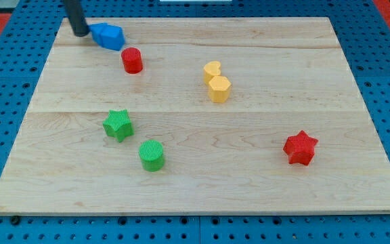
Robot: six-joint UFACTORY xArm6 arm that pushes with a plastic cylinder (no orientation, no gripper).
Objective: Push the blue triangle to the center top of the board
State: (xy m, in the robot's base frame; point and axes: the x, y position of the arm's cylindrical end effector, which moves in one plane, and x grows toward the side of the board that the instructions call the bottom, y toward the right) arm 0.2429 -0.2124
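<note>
Dark and upright, my tip (80, 32) stands at the counter's (263, 183) top left corner, touching or just beside the left end of the blue triangle (108, 35). No end effector is present, only this plain rod, so nothing spreads or pinches. Just to the lower right of the blue block sits a red cylinder (132, 60). Lower down lie a green star (118, 125) and a green cylinder (152, 155). Near the middle, a yellow heart (212, 70) touches a yellow hexagon (219, 89). A red star (300, 148) lies at the lower right.
</note>
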